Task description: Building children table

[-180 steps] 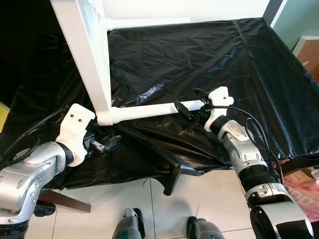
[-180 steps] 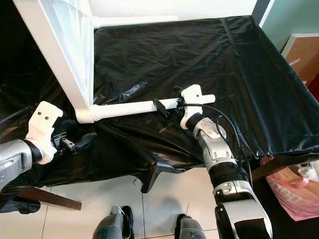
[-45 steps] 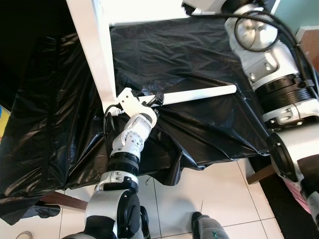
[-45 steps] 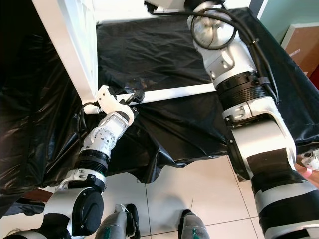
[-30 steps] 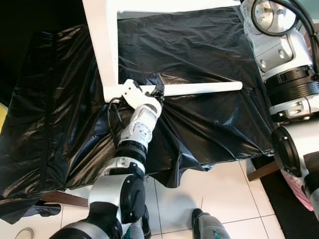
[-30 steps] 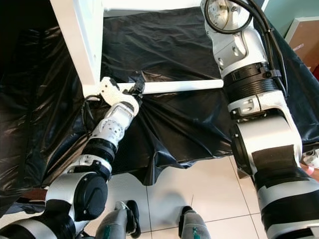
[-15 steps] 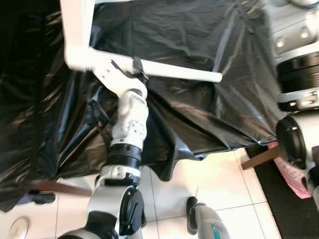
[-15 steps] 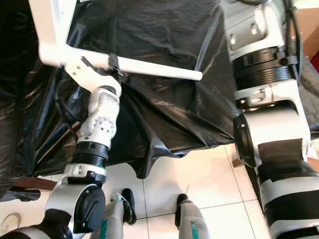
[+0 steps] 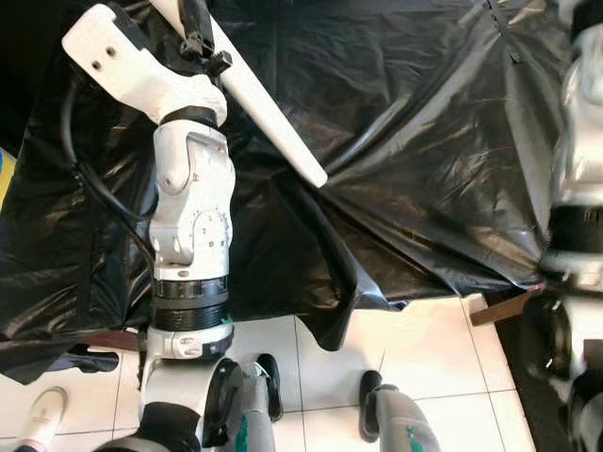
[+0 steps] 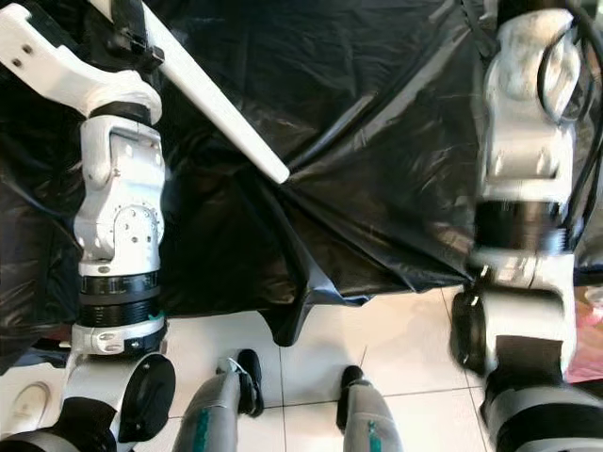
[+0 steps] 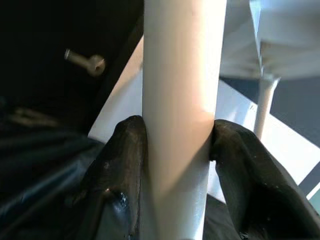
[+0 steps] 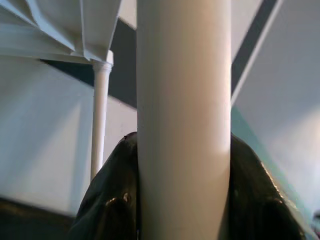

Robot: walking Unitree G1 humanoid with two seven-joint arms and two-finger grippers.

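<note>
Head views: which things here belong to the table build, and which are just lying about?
Job:
- white table leg, clamped by the left gripper
- second white leg, clamped by the right gripper
- white tabletop underside

Lying about:
- black plastic sheet
- white shoe on the tiled floor

The left arm rises on the near left, its wrist bent toward the far side, and the left gripper (image 9: 200, 38) has both black fingers (image 11: 122, 165) pressed against a white leg (image 9: 268, 118). On the right, the right gripper (image 12: 182, 200) clamps another white leg (image 12: 183, 110).
</note>
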